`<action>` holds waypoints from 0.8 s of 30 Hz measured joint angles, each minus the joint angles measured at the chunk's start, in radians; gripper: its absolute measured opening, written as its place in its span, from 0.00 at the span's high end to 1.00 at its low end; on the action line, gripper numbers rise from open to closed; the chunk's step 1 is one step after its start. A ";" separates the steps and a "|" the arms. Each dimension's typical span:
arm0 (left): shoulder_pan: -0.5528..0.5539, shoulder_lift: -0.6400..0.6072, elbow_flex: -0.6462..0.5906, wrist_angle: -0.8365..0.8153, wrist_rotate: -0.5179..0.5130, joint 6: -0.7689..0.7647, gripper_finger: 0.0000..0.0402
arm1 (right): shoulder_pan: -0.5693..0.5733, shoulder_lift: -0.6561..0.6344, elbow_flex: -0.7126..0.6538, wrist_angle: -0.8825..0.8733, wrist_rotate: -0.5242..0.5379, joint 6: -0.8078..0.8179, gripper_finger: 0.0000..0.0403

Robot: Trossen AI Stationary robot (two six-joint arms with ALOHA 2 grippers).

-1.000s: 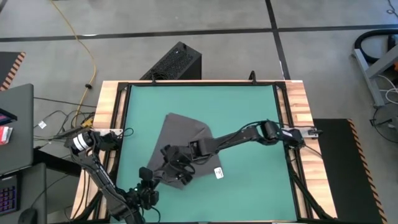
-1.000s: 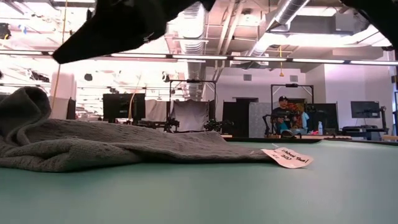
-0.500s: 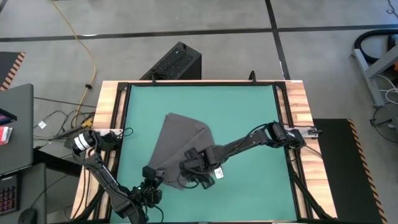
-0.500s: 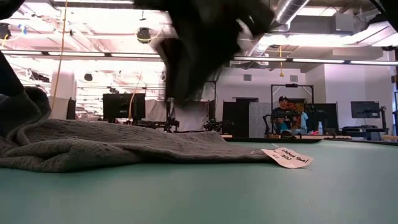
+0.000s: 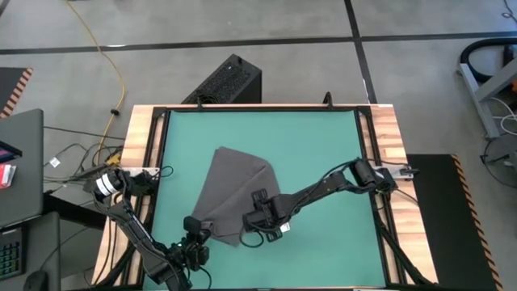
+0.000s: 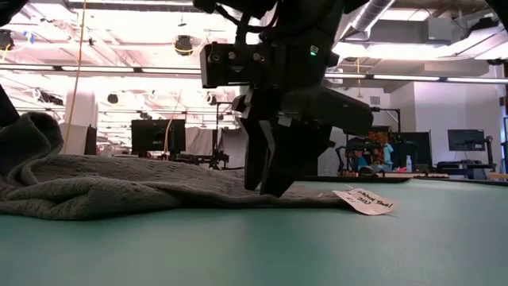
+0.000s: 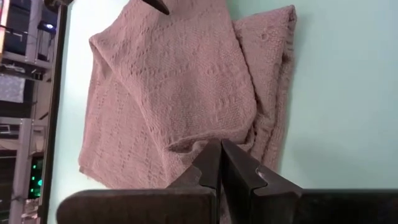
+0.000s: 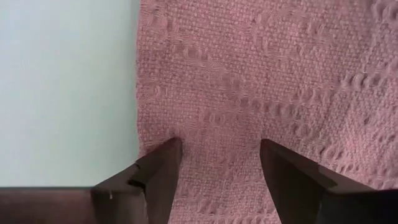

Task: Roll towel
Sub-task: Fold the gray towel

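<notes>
My right claw (image 5: 260, 229) has come down open, straddling the towel (image 5: 234, 190) edge near the counter (image 5: 323, 145) front to grip it; my left claw (image 5: 194, 240), shut, holds up a nearby corner.

A dark gripper (image 6: 270, 189) hangs from above, its fingertips down at the near edge of the grey towel (image 6: 119, 187), which lies rumpled on the green tabletop (image 6: 317, 246) and bunches higher at one end. A small white label (image 6: 365, 200) sticks out just beside the gripper. A person (image 6: 361, 151) stands far behind.
</notes>
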 joint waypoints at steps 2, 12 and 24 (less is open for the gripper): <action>0.000 0.000 0.000 -0.001 -0.001 -0.009 1.00 | 0.018 -0.020 0.002 -0.004 0.004 -0.003 0.40; -0.026 -0.001 0.071 0.156 -0.119 0.185 1.00 | 0.124 -0.115 -0.025 -0.012 0.067 0.078 0.43; 0.030 0.079 -0.049 0.649 -0.182 0.359 1.00 | 0.168 -0.119 -0.063 -0.006 0.108 0.161 0.43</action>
